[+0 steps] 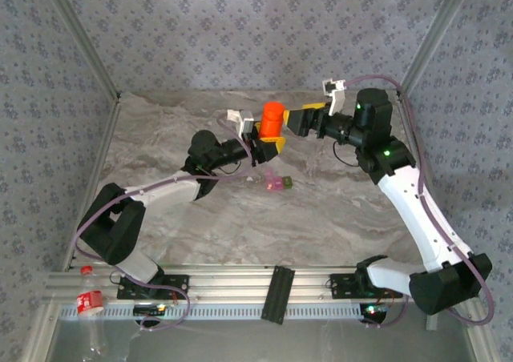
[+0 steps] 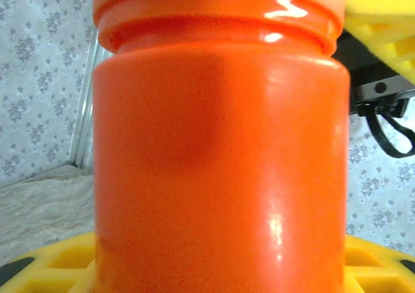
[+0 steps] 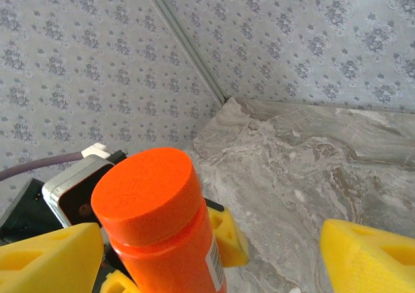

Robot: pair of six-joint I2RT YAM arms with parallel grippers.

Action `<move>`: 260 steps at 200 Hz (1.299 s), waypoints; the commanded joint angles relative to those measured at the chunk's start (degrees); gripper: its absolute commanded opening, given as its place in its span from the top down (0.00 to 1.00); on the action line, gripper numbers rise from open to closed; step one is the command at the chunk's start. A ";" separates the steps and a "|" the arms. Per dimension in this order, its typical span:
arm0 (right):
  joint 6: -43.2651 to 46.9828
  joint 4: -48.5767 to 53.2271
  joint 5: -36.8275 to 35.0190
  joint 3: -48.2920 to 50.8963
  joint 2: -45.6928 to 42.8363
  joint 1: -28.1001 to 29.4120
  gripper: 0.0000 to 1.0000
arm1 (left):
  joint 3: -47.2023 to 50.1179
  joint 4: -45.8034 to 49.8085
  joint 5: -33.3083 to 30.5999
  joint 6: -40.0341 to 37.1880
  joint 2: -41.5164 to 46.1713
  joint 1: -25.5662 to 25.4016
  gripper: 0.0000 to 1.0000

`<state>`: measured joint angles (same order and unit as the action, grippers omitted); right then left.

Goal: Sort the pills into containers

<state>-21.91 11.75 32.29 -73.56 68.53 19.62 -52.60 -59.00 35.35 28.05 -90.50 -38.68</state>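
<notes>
Grey marble-patterned desk point(image 1: 337, 210) carries everything. Bright orange cylindrical plastic bottle point(image 1: 272, 118) upright, cap on, toward 12 o'clock from desk centre. Left end effector point(image 1: 268, 138) grasping bottle low on body, yellow fingers either side. Right end effector point(image 1: 290, 118) released, jaws spread wide, at bottle's 3 o'clock, level with cap. Tiny joined pink and olive-green containers point(image 1: 277, 184) lie on desk near centre, at bottle's 6 o'clock, apart from both end effectors.
</notes>
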 commanded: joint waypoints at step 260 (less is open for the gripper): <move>5.05 3.31 5.50 -7.08 6.08 3.76 0.25 | -4.18 0.38 6.50 0.97 -1.35 -0.07 1.00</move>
<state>-18.09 14.37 36.38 -79.99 75.07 22.94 -54.61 -56.93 40.97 29.63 -92.73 -38.68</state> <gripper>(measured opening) 0.754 0.546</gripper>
